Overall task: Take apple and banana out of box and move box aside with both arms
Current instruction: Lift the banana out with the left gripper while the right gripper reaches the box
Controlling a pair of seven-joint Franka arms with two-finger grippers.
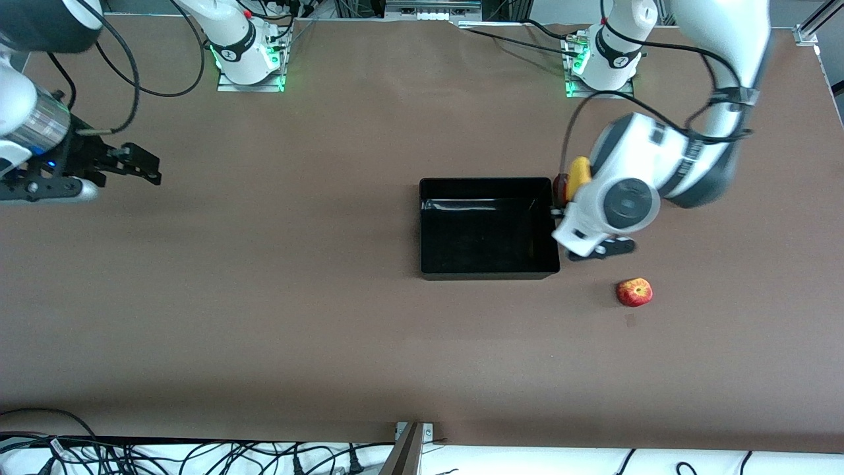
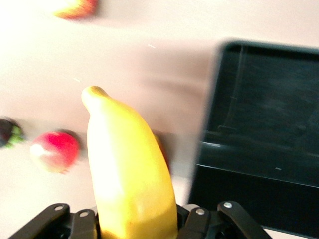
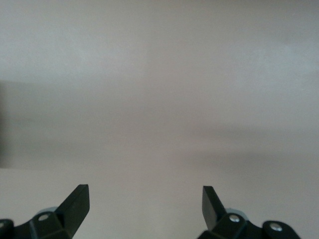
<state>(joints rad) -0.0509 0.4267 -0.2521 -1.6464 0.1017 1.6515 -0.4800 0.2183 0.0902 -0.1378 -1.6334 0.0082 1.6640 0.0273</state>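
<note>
My left gripper is shut on the thick end of the yellow banana, whose tip points away from the wrist. In the front view the banana shows just past the tray's wall toward the left arm's end of the table, the left hand covering the rest of it. The box, a glossy black tray, sits mid-table with nothing in it; its wall stands beside the banana. The red apple lies on the table nearer the front camera than the left hand. My right gripper waits open over bare table at the right arm's end, fingers wide apart.
A dark red fruit lies against the tray's corner next to the banana. The left wrist view shows a round red fruit and a dark object with green on the table. Cables run along the table's edge nearest the front camera.
</note>
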